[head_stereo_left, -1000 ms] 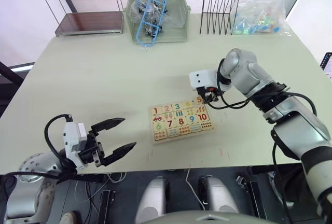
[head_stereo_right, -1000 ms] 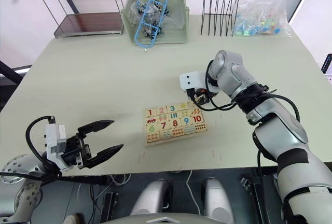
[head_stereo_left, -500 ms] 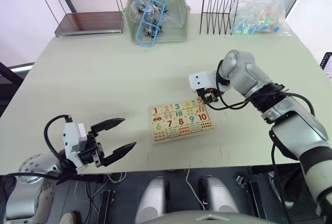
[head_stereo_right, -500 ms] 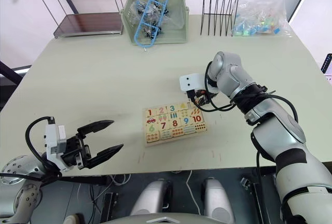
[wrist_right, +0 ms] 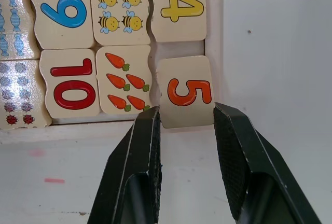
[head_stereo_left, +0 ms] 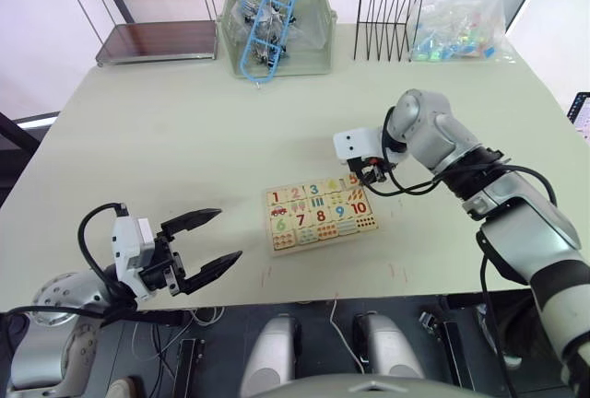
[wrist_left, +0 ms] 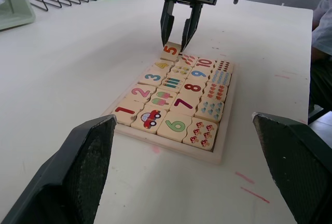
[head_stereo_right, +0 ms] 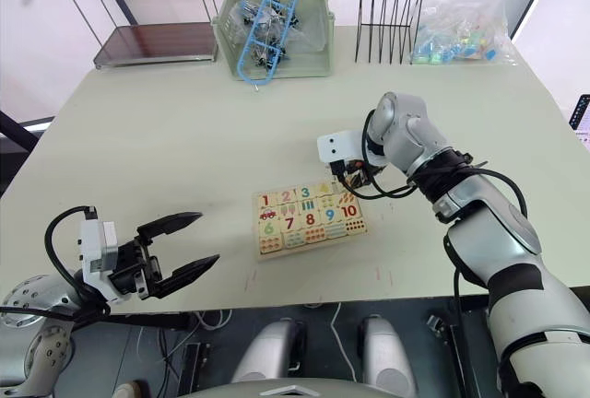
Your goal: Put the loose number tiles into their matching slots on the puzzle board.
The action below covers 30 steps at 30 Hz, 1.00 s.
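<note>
right gripper (wrist_right: 185,125), fingers closed, grips tile 5 (wrist_right: 185,92) at puzzle board (wrist_left: 224,147) corner, tile askew on rim; left gripper (head_stereo_left: 205,241) spread, well apart.

This is looking like a robot test room, not a home. A big plain worktop (head_stereo_left: 184,140) is sitting by bare white walls, holding a small metal shelf (head_stereo_left: 147,11), a green bin (head_stereo_left: 318,48), a black wire rack (head_stereo_left: 391,17) and a bag of toys (head_stereo_left: 461,25). Loose cables are hanging under its front edge.
</note>
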Each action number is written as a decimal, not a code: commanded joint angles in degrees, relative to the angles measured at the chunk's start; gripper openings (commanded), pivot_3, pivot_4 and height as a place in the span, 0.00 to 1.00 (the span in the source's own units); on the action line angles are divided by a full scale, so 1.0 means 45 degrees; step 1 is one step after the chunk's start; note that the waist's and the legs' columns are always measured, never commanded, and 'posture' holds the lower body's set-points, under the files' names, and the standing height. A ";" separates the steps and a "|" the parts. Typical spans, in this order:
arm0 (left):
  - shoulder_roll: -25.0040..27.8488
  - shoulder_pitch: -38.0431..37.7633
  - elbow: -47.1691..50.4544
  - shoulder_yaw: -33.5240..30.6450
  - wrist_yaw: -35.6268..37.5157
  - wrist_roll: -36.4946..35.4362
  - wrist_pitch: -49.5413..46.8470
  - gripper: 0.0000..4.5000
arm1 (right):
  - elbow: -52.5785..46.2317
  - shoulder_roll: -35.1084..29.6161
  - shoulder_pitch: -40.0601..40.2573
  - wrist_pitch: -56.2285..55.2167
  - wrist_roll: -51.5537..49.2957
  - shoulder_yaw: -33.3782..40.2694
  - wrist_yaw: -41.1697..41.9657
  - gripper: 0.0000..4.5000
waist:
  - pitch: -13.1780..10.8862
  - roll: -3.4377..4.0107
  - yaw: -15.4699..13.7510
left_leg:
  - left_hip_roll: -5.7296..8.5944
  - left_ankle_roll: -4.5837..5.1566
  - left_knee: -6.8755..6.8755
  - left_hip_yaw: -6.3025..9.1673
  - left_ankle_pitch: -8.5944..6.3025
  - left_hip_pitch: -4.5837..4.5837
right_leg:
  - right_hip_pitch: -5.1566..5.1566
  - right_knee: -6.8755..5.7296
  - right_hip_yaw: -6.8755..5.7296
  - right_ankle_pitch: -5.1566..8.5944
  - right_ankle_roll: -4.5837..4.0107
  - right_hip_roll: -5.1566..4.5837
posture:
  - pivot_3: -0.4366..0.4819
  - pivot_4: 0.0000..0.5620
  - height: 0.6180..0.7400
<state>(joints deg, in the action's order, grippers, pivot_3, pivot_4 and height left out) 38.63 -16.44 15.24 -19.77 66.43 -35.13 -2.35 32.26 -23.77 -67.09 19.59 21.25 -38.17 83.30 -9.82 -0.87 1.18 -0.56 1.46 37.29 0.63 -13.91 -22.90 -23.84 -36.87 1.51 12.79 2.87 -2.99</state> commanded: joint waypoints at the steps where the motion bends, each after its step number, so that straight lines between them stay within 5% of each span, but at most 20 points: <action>1: 0.0031 -0.0036 0.0499 -0.0274 -0.0031 -0.0224 0.0073 1.00 | -0.0234 0.0033 -0.0051 -0.0181 -0.0088 0.0266 0.0062 0.21 | 0.0000 0.0000 -0.0001 | 0.0000 0.0000 0.0000 0.0001 0.0000 0.0000 | 0.0000 0.0000 0.0000 0.0000 0.0000 0.0000 | 0.48 0.27 1.00; 30: -0.0005 0.0063 0.0572 -0.0094 -0.0146 -0.0207 -0.0001 1.00 | 0.0018 0.0104 0.0097 -0.0357 -0.0171 0.0273 -0.0104 0.21 | -0.0001 0.0002 0.0009 | 0.0000 0.0000 -0.0002 0.0004 0.0000 0.0000 | 0.0000 0.0001 0.0001 0.0010 -0.0017 -0.0001 | 0.48 0.27 1.00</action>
<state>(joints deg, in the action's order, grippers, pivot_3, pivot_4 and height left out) 38.62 -16.18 15.27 -19.72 65.93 -35.17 -2.48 32.56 -23.21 -66.75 18.50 20.46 -37.86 83.02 -9.82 -0.86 1.22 -0.56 1.46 37.28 0.65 -13.91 -22.90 -23.84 -36.86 1.51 12.84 2.79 -2.99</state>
